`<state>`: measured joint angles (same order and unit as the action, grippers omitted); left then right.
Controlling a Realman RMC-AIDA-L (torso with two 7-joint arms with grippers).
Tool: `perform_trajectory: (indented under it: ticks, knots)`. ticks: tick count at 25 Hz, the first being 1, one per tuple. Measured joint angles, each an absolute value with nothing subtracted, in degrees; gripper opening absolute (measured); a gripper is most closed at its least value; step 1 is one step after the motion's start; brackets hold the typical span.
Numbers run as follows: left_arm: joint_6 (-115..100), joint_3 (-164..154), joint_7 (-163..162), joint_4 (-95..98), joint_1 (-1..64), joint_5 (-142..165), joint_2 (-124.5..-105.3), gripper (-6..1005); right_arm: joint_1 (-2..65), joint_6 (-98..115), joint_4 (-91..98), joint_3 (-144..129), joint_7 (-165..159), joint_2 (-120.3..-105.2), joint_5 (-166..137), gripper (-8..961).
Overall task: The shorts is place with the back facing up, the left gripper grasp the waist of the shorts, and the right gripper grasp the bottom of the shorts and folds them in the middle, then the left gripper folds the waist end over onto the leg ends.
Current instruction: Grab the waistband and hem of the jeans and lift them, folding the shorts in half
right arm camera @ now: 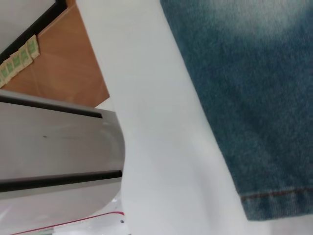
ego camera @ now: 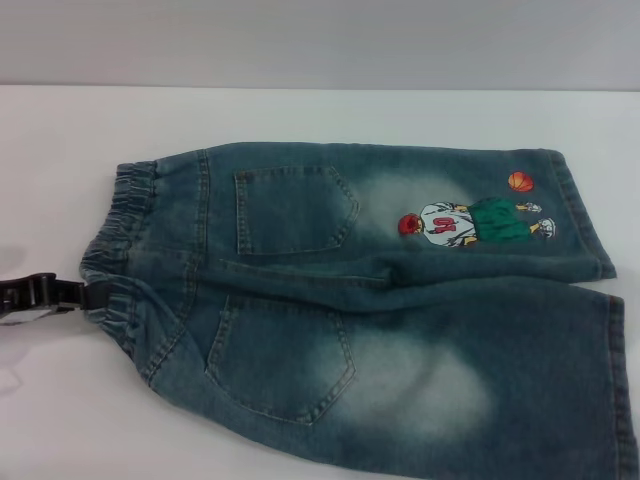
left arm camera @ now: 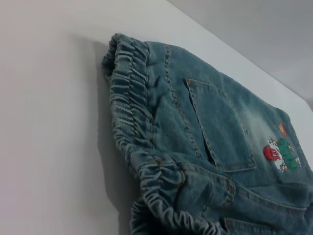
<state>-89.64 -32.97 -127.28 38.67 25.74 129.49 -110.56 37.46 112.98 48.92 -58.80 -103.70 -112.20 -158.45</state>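
Flat on the white surface, the shorts lie back up, spread wide across the head view. My left tool comes in low from the left edge of that view, a black shape whose tip meets the waist at its nearer part; its fingers are clamped on the cloth there. The ruched elastic band runs along the left end of the garment, and in the left wrist view the waist rises slightly off the surface, its gathers close to the camera. Two back patch pockets sit just beyond the band, one farther from me and one nearer. On the far leg, the embroidered basketball player stands sideways, with the orange ball just beside him near the hem. The bottom of the shorts points to my right, the far leg's hem well apart from my left tool.

My right tool does not show in any view. The right wrist view shows one straight-stitched hem lying on the surface, with bare white beside it. Past the surface's edge are a brown floor and a grey-white panel with dark slots. Behind the surface in the head view stands a plain grey wall.
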Motion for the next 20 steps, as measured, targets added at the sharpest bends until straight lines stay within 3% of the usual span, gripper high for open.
perform_trajectory:
  ticks: [20]
  knots:
    - [-90.2, -33.0, -127.2, 38.7, 24.9, 129.5, -110.93, 46, 37.6, 110.6, 47.4, -58.8, -103.7, -113.57, -158.6, 594]
